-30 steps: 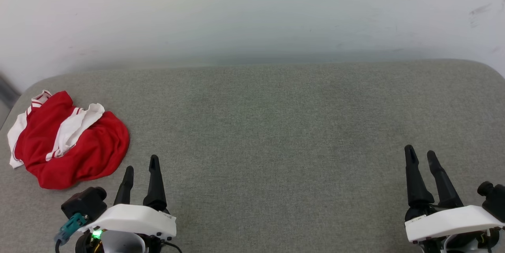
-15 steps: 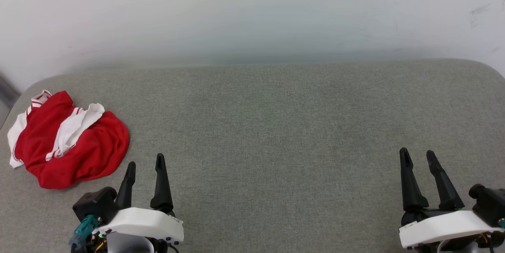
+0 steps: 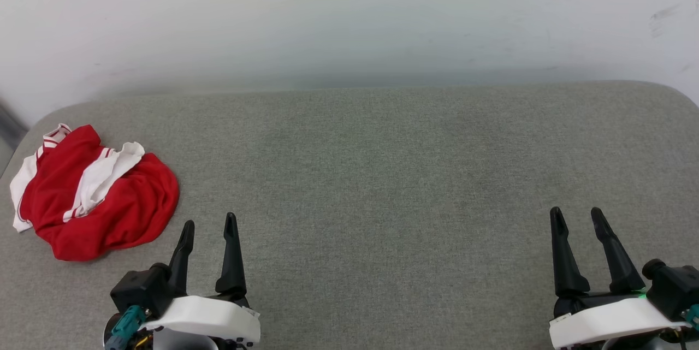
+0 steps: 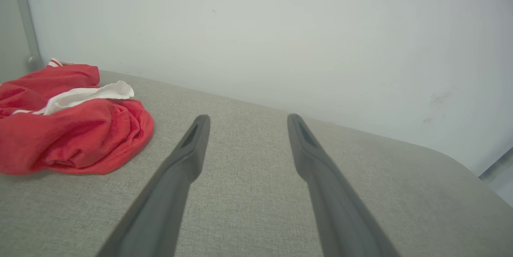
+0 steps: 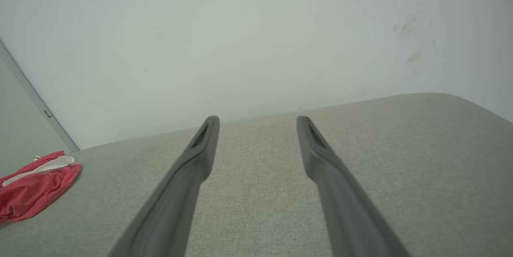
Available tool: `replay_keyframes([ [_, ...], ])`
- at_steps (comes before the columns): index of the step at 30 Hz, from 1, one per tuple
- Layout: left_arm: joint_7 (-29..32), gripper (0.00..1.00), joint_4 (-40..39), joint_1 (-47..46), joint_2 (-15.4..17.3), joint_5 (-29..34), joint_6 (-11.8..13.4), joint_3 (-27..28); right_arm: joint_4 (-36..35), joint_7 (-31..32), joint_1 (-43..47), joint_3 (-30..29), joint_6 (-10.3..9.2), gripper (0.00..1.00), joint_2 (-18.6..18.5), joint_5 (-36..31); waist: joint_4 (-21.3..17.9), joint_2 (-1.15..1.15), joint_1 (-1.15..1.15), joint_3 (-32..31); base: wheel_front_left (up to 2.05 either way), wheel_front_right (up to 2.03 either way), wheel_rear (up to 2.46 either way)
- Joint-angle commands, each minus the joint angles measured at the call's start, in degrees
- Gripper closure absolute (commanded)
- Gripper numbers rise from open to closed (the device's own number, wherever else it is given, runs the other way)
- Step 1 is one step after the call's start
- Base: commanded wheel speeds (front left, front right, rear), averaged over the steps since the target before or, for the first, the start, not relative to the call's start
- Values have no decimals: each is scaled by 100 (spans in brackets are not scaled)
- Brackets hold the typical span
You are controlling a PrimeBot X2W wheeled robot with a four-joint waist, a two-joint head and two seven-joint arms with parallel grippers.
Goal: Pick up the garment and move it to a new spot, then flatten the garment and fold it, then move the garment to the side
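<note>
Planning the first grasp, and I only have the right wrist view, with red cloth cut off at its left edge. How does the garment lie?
Observer: The garment is a crumpled heap at the left end of the grey surface, not spread flat.
Operator: Is the left gripper on it?
Observer: No. The left gripper is open, beside the heap and clear of it.
Operator: What's on top?
Observer: A white sleeve lies across the red.

Low on the left: left gripper (image 3: pixel 209 219), wide open and empty. Low on the right: right gripper (image 3: pixel 576 209), wide open and empty too. Long dark fingers (image 3: pixel 231 254) on both, pointing up and forward, tips apart. White wrist shells (image 3: pixel 207 320) just behind the fingers.
</note>
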Motion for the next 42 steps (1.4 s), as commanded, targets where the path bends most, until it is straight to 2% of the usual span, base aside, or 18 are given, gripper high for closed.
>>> replay_keyframes([
  [1, -59, 0, -73, 32, -3, 140, -56, 36, -73, -49, 12, 15, 0, 0, 1, -129, 0, 0, -1, 2, 0, 0, 0],
  [11, -164, 0, -44, 91, -60, 378, -278, 175, -129, -160, 113, 61, 0, 0, 1, -285, 6, 0, -1, 8, 0, 0, 0],
  [23, -301, 0, 3, 161, -62, 498, -368, 114, -77, -294, 190, 80, 0, 0, 2, -379, -13, 0, -1, 24, 0, 0, 0],
  [34, -436, 0, 7, 206, -61, 911, -321, 67, -35, -425, 241, 146, 0, 0, 4, -620, -33, 0, -1, 60, 0, 0, 0],
  [42, -424, 0, 71, 152, -62, 887, -293, 76, -28, -419, 226, 135, 0, 0, 4, -692, -14, 0, -1, 73, 0, 0, 0],
])
